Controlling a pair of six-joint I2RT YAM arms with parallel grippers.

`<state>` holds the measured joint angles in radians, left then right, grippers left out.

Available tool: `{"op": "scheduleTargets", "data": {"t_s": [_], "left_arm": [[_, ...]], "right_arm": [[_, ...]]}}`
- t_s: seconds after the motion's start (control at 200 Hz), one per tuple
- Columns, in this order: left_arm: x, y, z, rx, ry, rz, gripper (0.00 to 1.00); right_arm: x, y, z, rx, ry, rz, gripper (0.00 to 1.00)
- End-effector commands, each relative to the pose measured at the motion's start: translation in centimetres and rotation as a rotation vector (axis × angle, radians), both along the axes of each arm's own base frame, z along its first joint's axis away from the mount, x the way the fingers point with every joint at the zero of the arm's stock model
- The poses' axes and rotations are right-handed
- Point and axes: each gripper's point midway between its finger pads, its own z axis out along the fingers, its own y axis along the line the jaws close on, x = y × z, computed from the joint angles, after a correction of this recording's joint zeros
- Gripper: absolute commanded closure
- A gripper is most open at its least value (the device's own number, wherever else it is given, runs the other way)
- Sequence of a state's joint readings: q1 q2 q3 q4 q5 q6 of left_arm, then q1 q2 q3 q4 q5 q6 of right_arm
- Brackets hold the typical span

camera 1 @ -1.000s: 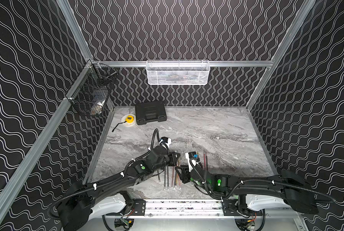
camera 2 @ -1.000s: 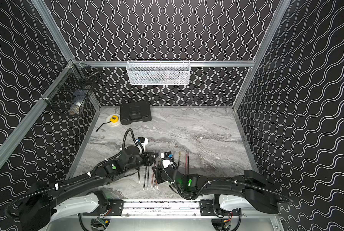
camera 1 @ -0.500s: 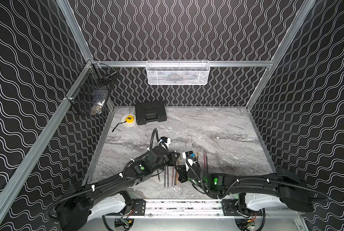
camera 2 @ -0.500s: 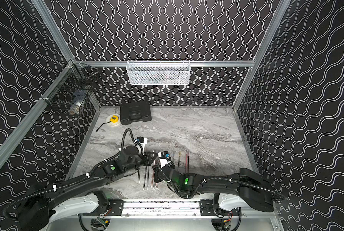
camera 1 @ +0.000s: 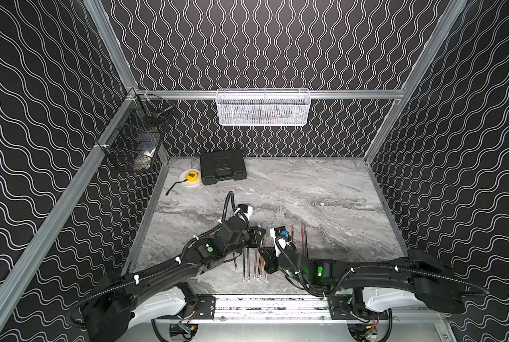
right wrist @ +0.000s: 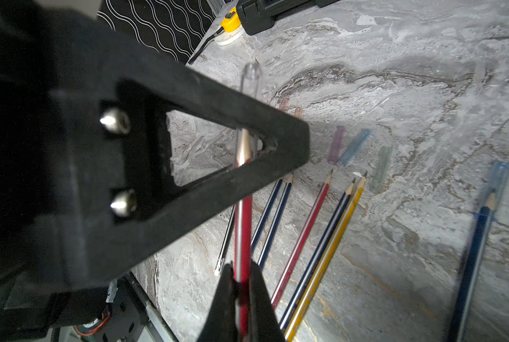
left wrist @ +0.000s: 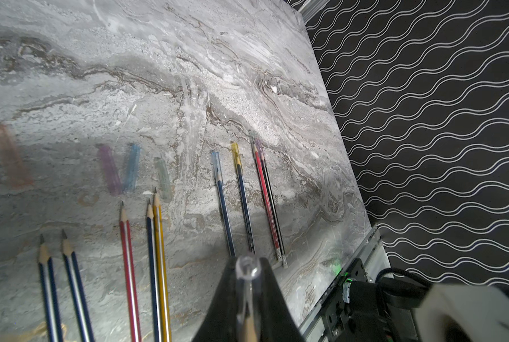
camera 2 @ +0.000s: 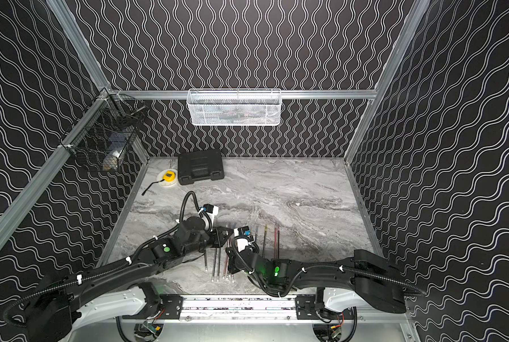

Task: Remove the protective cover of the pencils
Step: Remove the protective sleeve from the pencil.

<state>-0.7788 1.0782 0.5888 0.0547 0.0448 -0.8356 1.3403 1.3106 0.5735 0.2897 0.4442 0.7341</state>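
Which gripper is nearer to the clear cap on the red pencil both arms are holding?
Left. The left gripper is shut on the clear cap itself; the right gripper is shut on the red pencil, farther down its body from the cap.

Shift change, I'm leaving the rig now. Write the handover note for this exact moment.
Left gripper: shut on the clear cap of the red pencil.
Right gripper: shut on that pencil's body.
Done: five bare pencils lie on the table, loose caps beyond their tips.
Left: pull this cap off, then uncap the four capped pencils lying beside them.
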Motion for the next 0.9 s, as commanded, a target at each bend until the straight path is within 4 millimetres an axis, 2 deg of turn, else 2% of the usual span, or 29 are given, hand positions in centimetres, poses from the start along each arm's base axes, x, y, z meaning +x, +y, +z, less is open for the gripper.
{"op": "scheduleTargets", "data": {"t_s": [0.0,0.41,0.896], "left_arm": [[1.3,0.5,1.3,0.003,-0.060,0.053,0.87],[1.7,1.9,2.1,0.029,-0.087,0.117,0.87],[3.3,4.1,3.0,0.014,-0.100,0.234,0.87]], "right_arm": [[-1.6,1.2,0.9,0.043,-0.005,0.083,1.00],[-3.1,1.2,0.6,0.053,-0.012,0.098,1.00],[-3.9,1.0,0.7,0.061,-0.033,0.098,1.00]]}}
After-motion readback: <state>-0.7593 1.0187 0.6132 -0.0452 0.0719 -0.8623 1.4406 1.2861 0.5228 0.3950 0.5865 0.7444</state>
